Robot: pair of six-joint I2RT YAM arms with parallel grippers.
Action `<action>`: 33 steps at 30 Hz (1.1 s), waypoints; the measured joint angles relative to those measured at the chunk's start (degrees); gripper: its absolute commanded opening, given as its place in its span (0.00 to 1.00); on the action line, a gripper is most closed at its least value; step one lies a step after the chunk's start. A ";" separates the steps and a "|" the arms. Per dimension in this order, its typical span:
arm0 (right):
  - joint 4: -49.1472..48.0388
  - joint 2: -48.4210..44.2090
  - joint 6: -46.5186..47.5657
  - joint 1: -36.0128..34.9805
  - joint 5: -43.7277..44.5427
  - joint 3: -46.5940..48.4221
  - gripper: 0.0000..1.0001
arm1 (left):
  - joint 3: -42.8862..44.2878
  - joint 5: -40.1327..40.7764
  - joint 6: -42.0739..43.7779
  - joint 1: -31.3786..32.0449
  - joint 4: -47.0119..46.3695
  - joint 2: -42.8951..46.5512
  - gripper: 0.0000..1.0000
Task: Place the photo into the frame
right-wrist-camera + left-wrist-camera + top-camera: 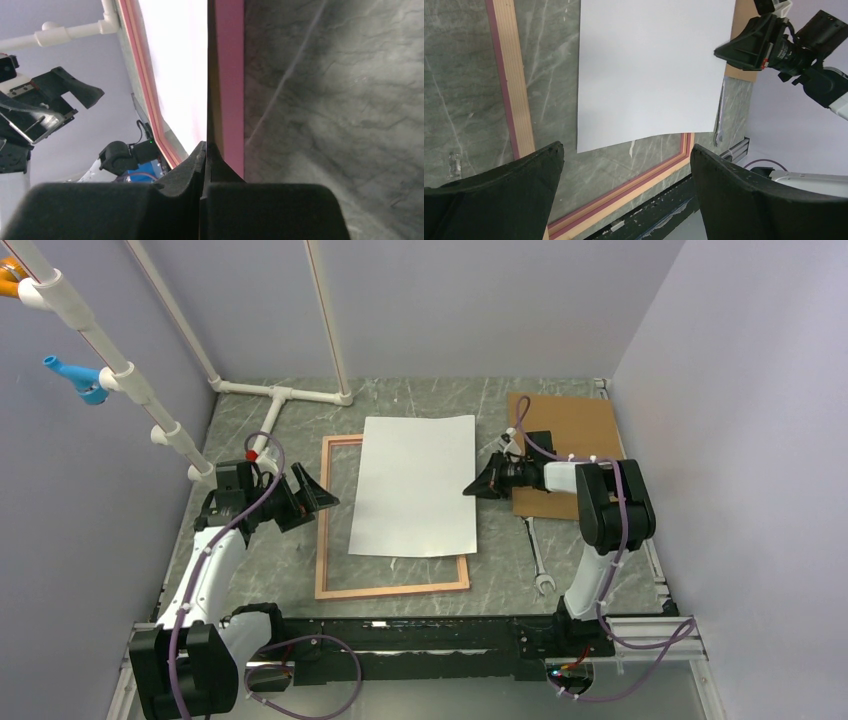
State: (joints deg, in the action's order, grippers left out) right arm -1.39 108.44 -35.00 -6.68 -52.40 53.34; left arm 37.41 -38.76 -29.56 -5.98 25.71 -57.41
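Grey-green marbled table (420, 400) shows bare stone left of the narrow pinkish light-wood frame (395, 590). The large paper photo (415, 485) lies white back up across the frame, with its far edge past the far rail. A plain brown backing board (575, 425) sits far right. The right claw (470, 487) pinches the photo's right edge. The left claw (318, 508) gapes wide over the left rail, apart from the photo.

The photo (415, 485) lies white back up — askew over the flat pinkish-wood frame (324, 530).
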 measured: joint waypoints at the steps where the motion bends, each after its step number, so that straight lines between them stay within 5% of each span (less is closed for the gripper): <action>1: 0.70 -0.85 0.24 0.00 0.00 0.04 0.00 | 0.07 0.02 0.09 0.00 0.22 0.02 0.99; 19: 24.15 -5.46 11.52 -1.07 -0.17 12.00 0.00 | 4.44 4.55 6.69 0.00 7.23 -0.09 0.99; 33: 34.03 -4.28 13.73 -9.31 2.36 21.62 0.00 | 5.97 10.45 14.10 0.00 10.97 -0.90 0.99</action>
State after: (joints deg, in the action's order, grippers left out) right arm 32.64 104.16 -21.28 -15.99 -50.04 74.96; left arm 43.38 -28.32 -15.46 -5.98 36.69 -58.30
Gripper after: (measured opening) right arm 0.007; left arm 0.994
